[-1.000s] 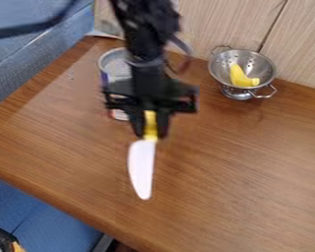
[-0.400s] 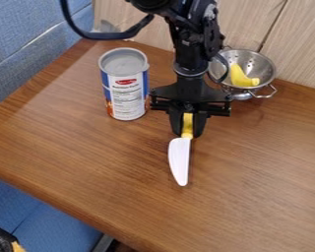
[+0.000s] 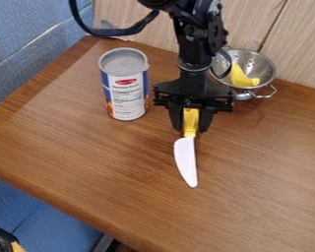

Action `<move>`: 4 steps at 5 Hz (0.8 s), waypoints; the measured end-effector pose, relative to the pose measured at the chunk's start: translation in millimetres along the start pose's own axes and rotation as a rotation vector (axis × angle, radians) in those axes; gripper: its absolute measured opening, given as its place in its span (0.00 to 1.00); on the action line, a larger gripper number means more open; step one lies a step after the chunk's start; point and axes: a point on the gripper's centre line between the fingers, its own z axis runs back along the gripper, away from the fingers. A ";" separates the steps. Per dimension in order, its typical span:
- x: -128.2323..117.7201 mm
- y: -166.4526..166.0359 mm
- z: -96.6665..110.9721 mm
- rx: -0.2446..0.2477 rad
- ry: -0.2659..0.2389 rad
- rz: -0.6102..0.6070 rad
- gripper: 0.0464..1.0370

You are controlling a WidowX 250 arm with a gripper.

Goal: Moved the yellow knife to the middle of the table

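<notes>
One yellow-handled knife [image 3: 187,145] has a white blade [image 3: 186,162].

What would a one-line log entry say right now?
knife: yellow handle at gripper, blade toward camera | can: upright | colander: yellow object inside

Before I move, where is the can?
In the camera view, the can stands upright toward the back of the table, left of the hand, with the colander beyond the hand to the right.
</notes>
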 end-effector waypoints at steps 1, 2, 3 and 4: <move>0.2 3.0 -0.1 -0.003 0.008 0.017 0.93; 2.3 9.2 5.6 0.002 0.005 0.039 0.97; 5.9 16.2 23.0 -0.003 -0.015 0.050 0.97; 16.7 26.1 55.7 -0.049 -0.050 0.094 0.96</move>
